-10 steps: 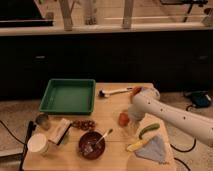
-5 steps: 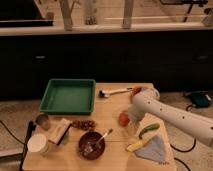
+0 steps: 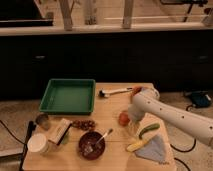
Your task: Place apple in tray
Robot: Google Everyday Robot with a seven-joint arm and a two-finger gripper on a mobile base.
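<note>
Apple [image 3: 123, 118] sits on wooden table [image 3: 107, 107], centre-right of frame, upright, small, round, red-orange. Prob. light, firm and rigid w/ smooth, slightly slick skin; it can roll if nudged and bruise if squeezed hard. Best hold: across widest part, fingers on opp. sides, moderate force.

Gripper [image 3: 131, 124] is just right of apple, right beside it or touching, can't tell which. White arm comes in from right edge of frame. Fingers are spread wide, not pinching anything; apple looks to rest on table, not lifted.

Tray [image 3: 67, 81] is green, rectangular, upper left of table, well apart from apple, w/ nothing inside.

Other stuff: brown bowl [image 3: 91, 144] w/ spoon at lower centre, yellow and green produce [image 3: 142, 137] plus grey cloth [image 3: 152, 150] at lower right, white-handled brush [image 3: 114, 91] above apple, white cup [image 3: 37, 143] at lower left.

Judgement: grasp not made yet; carry goes up-left to tray.
</note>
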